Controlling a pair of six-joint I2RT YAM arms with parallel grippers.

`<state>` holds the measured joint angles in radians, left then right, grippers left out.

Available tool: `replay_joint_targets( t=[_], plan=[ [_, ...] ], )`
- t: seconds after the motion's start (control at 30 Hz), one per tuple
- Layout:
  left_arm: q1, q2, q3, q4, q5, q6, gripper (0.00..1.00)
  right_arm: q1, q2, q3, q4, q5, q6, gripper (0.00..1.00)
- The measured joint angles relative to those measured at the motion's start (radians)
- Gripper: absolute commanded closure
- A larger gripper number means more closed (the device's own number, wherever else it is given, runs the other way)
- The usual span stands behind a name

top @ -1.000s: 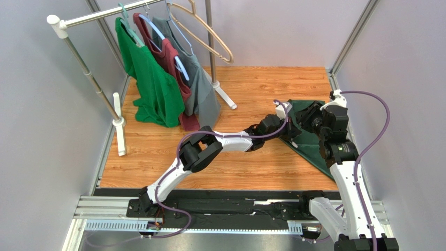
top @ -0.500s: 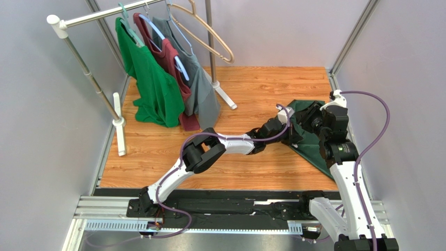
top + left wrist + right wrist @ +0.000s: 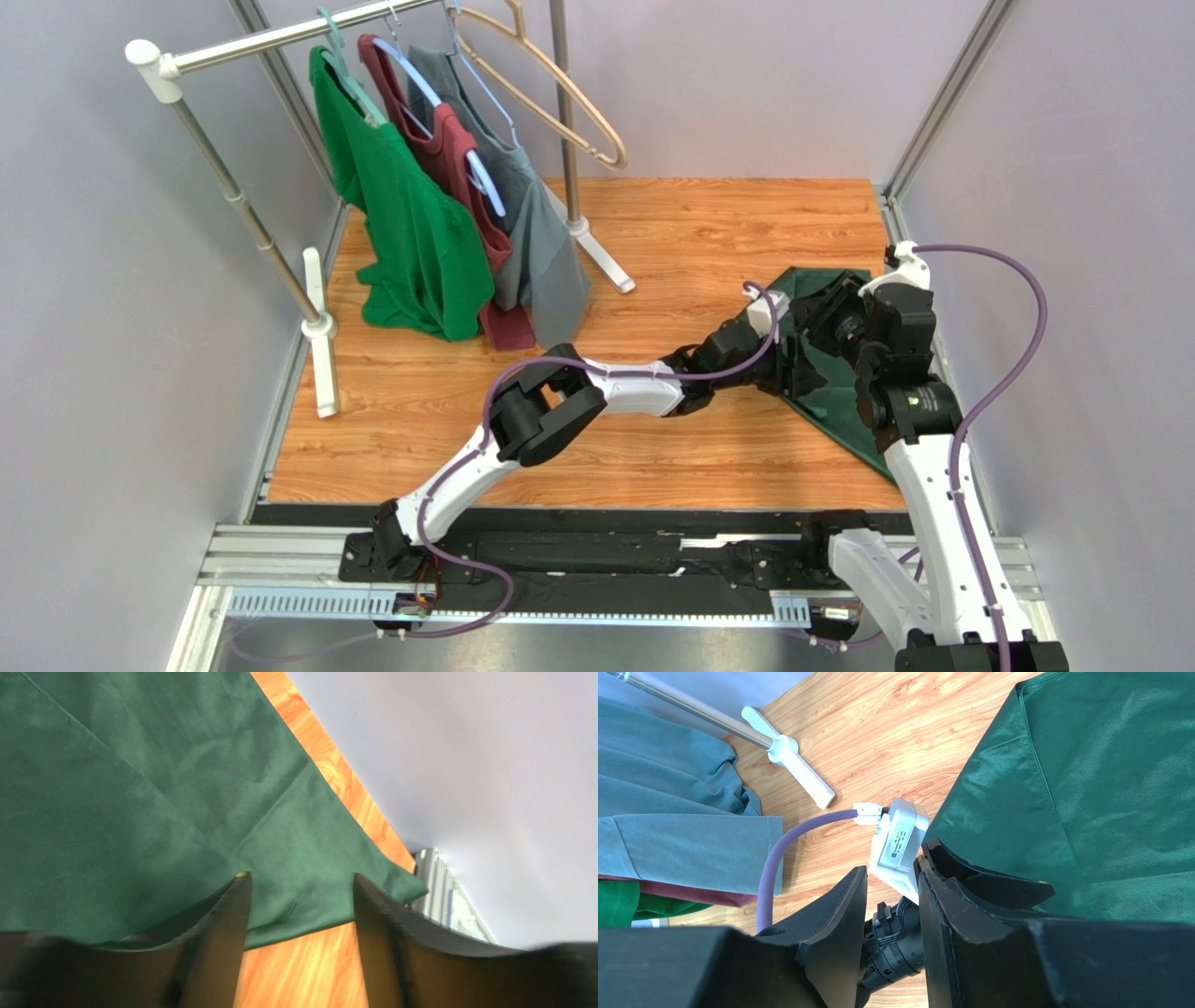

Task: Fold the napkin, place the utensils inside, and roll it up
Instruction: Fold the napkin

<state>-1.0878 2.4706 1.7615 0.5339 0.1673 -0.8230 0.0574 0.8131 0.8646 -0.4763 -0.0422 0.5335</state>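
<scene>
Comparing this moment with the one just before, we see one clear change: the left gripper [image 3: 298, 882], clamped shut a second ago, now has its fingers well apart. In the left wrist view nothing is pinched between them, and the napkin [image 3: 140, 777] lies flat beyond the tips with one hemmed layer over another. From above, the left arm's elbow has crept a little to the right, while the tool end sits at the cloth's left edge in the right-centre of the frame. We read this as a fold just laid down and let go (though whether it is the last fold we cannot say). If so, the cutlery step comes next.

The right gripper [image 3: 894, 859] hangs over the same cloth with only a narrow gap between its fingers and nothing in it. It looks the same as a second ago.

Counting now:
- **Napkin:** one, dark green, by the right wall on the wooden table [image 3: 673, 224].
- **Utensils:** none that we can see in any view, so a fork may be hidden under the arms or the cloth.
- **Grippers:** two.
- **Rack:** one clothes rack [image 3: 239, 210] at the upper left.
- **Garments on it:** three, a bright green shirt [image 3: 407, 224], a maroon shirt [image 3: 456, 168] and a grey-green shirt [image 3: 540, 238].
- **Bare hangers:** one empty hanger [image 3: 561, 105].
</scene>
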Motion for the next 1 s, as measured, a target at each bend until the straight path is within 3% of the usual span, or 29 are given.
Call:
replay_joint_targets(
  t=[0.2, 0.33, 0.5, 0.77, 1.0],
  plan=[
    [-0.003, -0.003, -0.007, -0.013, 0.006, 0.025, 0.20, 0.000, -0.003, 0.000, -0.012, 0.008, -0.002, 0.62],
    [0.018, -0.059, -0.093, -0.023, 0.006, 0.050, 0.21, -0.001, -0.013, 0.001, -0.040, 0.017, -0.009, 0.61],
    [0.121, -0.163, -0.189, -0.042, 0.023, 0.087, 0.27, -0.002, -0.016, 0.008, -0.051, 0.023, -0.014, 0.61],
    [0.367, -0.088, 0.041, -0.220, 0.134, 0.113, 0.40, -0.002, 0.034, 0.008, -0.034, 0.016, -0.016, 0.61],
    [0.343, 0.009, 0.115, -0.302, 0.211, 0.116, 0.43, -0.003, 0.066, 0.007, -0.016, 0.006, -0.024, 0.61]
  ],
)
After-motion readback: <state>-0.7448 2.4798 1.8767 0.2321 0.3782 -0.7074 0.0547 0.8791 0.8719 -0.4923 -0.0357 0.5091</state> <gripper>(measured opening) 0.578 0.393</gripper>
